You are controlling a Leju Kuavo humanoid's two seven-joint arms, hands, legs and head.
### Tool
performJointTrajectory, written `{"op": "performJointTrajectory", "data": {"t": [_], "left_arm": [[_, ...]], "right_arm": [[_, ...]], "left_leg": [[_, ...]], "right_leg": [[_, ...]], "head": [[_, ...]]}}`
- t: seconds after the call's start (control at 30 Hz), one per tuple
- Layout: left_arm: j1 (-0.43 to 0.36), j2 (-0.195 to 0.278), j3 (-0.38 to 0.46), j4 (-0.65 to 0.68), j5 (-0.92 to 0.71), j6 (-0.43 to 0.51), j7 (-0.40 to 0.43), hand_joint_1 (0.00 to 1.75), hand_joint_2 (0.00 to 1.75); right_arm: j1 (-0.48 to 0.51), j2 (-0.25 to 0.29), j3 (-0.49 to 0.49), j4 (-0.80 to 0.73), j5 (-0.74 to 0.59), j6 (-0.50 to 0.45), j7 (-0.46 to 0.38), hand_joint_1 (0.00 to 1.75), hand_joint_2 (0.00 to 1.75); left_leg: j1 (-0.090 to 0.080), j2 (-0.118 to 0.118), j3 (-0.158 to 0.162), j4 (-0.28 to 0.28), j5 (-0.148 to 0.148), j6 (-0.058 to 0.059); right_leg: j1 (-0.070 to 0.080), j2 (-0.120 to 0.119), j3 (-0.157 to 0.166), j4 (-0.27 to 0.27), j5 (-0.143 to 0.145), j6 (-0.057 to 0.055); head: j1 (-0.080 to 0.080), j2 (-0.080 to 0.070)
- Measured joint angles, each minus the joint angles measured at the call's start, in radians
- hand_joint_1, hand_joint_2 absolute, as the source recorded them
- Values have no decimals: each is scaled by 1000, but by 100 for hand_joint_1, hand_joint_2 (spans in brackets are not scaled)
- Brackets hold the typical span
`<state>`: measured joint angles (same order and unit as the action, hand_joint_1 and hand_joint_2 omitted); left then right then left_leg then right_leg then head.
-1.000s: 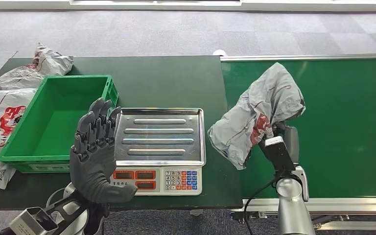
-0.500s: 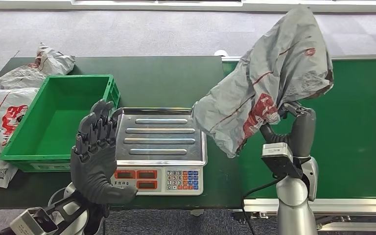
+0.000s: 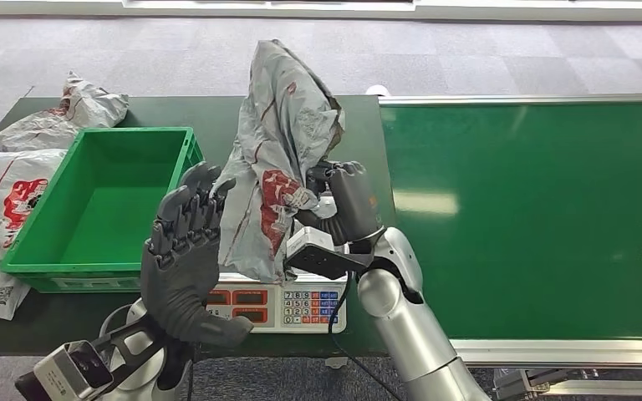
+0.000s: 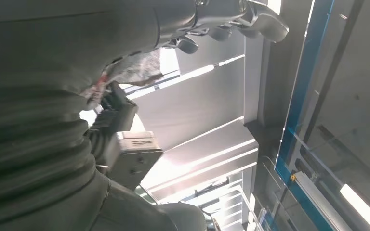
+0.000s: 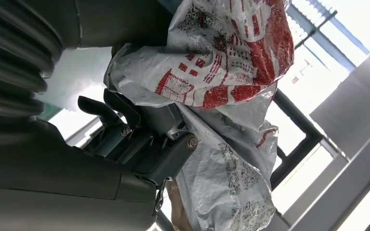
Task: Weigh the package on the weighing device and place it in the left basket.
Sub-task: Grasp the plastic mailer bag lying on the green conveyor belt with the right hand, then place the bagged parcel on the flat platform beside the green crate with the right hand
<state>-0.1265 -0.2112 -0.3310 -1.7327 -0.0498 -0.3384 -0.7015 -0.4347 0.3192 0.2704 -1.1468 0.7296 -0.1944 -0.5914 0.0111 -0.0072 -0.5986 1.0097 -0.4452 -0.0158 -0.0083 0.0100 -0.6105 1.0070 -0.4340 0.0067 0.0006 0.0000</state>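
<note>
My right hand [image 3: 338, 196] gripped the grey package [image 3: 277, 159] aloft over the scale [image 3: 280, 305], ready for weighing, while my left hand [image 3: 185, 251] waited spread and empty beside the green basket [image 3: 46, 263].

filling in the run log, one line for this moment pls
right hand: holds crumpled grey plastic package above silver scale | left hand: open, raised | green plastic basket: empty
</note>
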Motion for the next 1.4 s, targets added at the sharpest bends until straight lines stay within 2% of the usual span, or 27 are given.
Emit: {"op": "performJointTrajectory", "data": {"t": [0.3, 0.43, 0.5, 0.63, 1.13, 1.4], "left_arm": [[7, 8, -6, 24, 1, 6, 0, 0, 175], [8, 11, -10, 34, 2, 13, 0, 0, 175], [9, 12, -13, 39, 2, 16, 0, 0, 175], [13, 14, -17, 46, 2, 18, 0, 0, 175], [24, 20, -18, 47, -1, 37, 0, 0, 175], [32, 21, -18, 46, -5, 53, 0, 0, 175]], "right_arm": [[-21, 5, 35, 151, -28, -64, -6, 175, 175], [-22, 4, 35, 178, -38, -85, -12, 0, 175], [-23, 4, 35, 192, -40, -103, -13, 0, 175], [-26, 4, 35, 217, -45, -125, -16, 0, 0], [-42, -2, 45, 264, -66, -120, 12, 0, 0], [-22, -3, 27, 177, -197, -290, -88, 0, 0]], "left_leg": [[-1, 0, -1, 0, 0, 0], [-1, 0, 0, 0, 0, 0], [-1, 0, 0, 0, 0, 0], [-1, 0, 0, 0, 0, 0], [-1, 0, 0, 0, 0, 0], [-1, 0, 0, 0, 0, 0]], "right_leg": [[-1, 0, -1, 0, 0, 0], [-1, 0, -1, 0, 0, 0], [-1, 0, -1, 0, 0, 0], [0, 0, -1, 0, 0, 0], [0, 0, -1, 0, 0, 0], [-1, 0, -1, 0, 0, 0]], "head": [[0, 0], [0, 0], [0, 0], [0, 0], [0, 0], [0, 0]]}}
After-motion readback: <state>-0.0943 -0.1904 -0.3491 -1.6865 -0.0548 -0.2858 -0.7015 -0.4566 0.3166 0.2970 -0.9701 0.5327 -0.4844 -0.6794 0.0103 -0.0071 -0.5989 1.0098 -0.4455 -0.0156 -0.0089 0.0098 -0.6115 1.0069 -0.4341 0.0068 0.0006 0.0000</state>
